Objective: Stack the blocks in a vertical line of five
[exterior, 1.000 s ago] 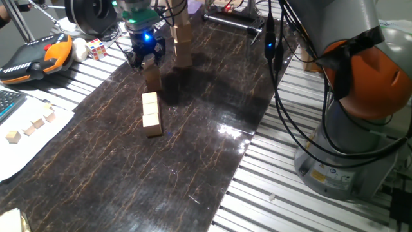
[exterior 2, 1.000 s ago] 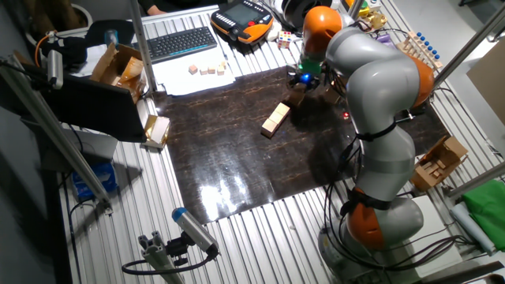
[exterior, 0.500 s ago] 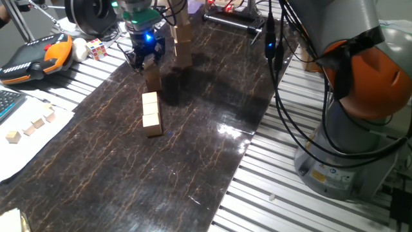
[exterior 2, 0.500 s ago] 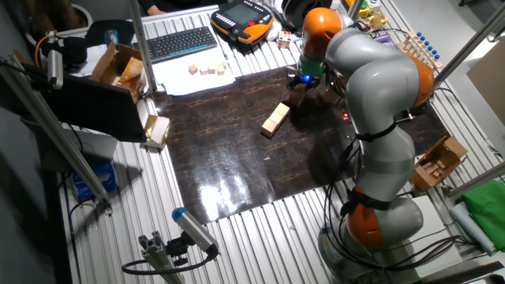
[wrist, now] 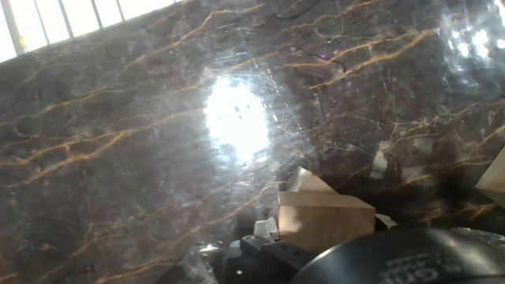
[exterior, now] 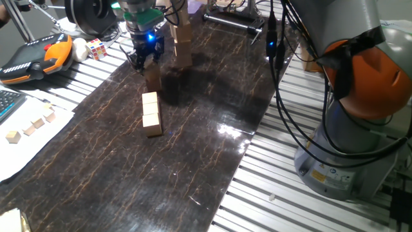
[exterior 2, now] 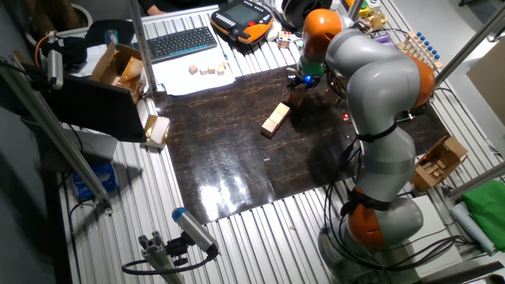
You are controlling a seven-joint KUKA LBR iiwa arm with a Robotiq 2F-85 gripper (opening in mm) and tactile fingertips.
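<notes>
No brand names or readable writing show in any view. A dark marble-patterned mat (exterior: pixel 193 129) with thin golden veins and a glossy, glare-catching surface covers a ribbed metal table (exterior: pixel 290 193). Three pale, square-edged wooden blocks (exterior: pixel 151 114) lie end to end in a short row on the mat. Just beyond them one more block (exterior: pixel 152 78) is held above the mat by the gripper (exterior: pixel 144 59), whose body glows blue. In the hand view a pale block (wrist: pixel 323 218) sits close to the black fingers (wrist: pixel 260 252), held by the jaws. Further back, blocks (exterior: pixel 183 40) stand stacked in a narrow column. At the table's edge rest a multicoloured Rubik's cube (exterior: pixel 97 48) and tiny pale cubes (exterior: pixel 31 127) on white paper (exterior: pixel 26 145).
</notes>
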